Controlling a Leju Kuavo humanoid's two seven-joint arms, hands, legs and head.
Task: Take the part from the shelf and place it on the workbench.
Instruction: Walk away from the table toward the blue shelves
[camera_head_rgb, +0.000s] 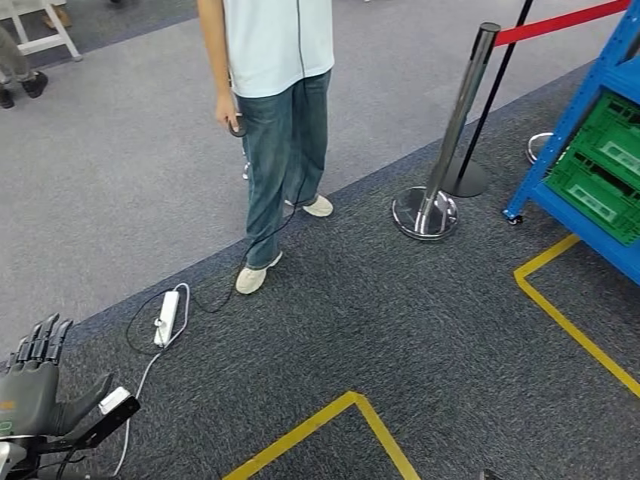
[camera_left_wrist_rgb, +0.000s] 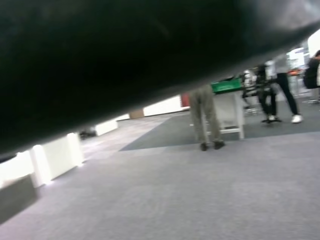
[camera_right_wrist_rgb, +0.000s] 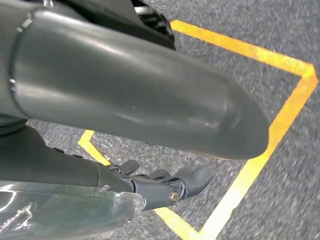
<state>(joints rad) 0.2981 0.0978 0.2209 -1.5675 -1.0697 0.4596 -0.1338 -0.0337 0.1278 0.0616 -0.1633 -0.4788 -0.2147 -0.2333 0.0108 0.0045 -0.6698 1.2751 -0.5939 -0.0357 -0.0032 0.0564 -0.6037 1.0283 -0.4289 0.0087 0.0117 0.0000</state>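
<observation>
On the blue shelf (camera_head_rgb: 562, 135), green crates (camera_head_rgb: 604, 170) carry unreadable white labels.

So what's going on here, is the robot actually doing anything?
Not handling anything yet. The robot's left hand hangs open with nothing in it, and the right hand hangs over the yellow floor tape, empty as far as shows. The blue metal shelf with green plastic crates stands off to the right. A person in jeans stands nearby holding a small dark object.
</observation>
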